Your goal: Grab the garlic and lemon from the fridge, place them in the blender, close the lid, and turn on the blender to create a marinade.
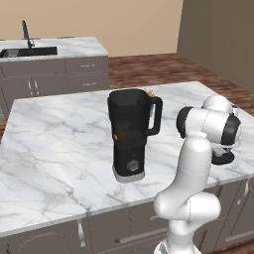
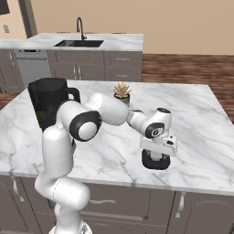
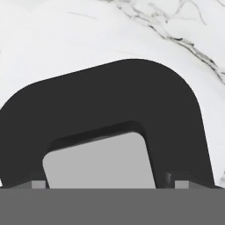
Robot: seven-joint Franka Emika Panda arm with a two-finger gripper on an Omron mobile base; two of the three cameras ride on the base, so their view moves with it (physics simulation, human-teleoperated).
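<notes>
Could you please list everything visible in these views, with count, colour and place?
blender: one, black, left part of the marble island, jar open on top
lemon: one yellow patch showing inside the jar
lid: one, black with grey centre, on the island's right part, directly under the hand
potted plant: one, tan-green, behind the arm
island counter: one, white marble
sink counter: one, with dark sink and faucet, far back
gripper: one, fingers open above the lid
</notes>
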